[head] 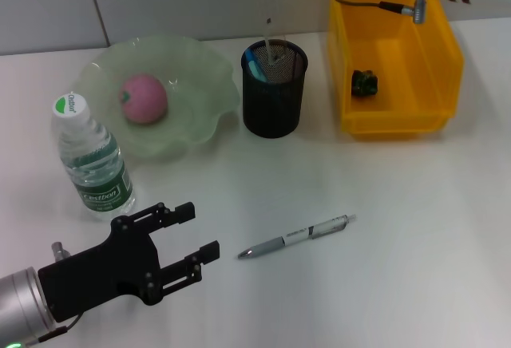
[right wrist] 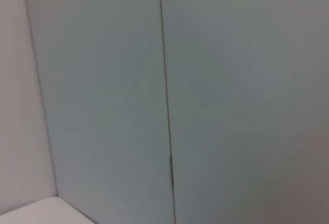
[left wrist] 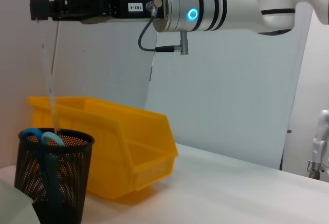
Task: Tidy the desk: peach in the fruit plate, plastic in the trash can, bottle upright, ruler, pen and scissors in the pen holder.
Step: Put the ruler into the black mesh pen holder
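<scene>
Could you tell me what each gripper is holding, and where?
Right gripper pinches the clear ruler by its top end, above the pen holder; left gripper holds nothing.

A white counter [head: 383,228] carries everything. A pale green wavy-rimmed plate [head: 204,85] is set toward its far left, with a black mesh holder [head: 274,104] just beside it on the right. A yellow bin [head: 399,120] is placed right of the holder. A water bottle [head: 92,164] is stood upright near the plate's front edge. A silver pen [head: 295,236] is laid flat nearer the front, well apart from the rest.
</scene>
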Motion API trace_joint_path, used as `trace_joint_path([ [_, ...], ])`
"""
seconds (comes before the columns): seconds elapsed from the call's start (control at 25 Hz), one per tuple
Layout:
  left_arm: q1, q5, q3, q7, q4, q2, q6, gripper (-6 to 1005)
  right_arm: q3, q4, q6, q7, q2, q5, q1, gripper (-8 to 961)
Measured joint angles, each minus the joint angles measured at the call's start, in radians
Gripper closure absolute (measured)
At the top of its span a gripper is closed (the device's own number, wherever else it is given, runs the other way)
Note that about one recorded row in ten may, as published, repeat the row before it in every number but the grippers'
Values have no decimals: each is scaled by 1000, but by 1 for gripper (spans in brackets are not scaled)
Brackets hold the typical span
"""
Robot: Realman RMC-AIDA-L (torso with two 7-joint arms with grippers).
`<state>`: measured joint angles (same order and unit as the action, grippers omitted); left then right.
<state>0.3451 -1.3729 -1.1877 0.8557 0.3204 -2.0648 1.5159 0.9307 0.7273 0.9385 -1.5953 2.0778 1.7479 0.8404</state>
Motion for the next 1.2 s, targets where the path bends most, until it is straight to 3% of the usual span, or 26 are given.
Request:
trace_joint_path([
  [1.2,-11,0,-4,1,2,1,21,332,51,-83,-90,78,3,-22,13,583],
])
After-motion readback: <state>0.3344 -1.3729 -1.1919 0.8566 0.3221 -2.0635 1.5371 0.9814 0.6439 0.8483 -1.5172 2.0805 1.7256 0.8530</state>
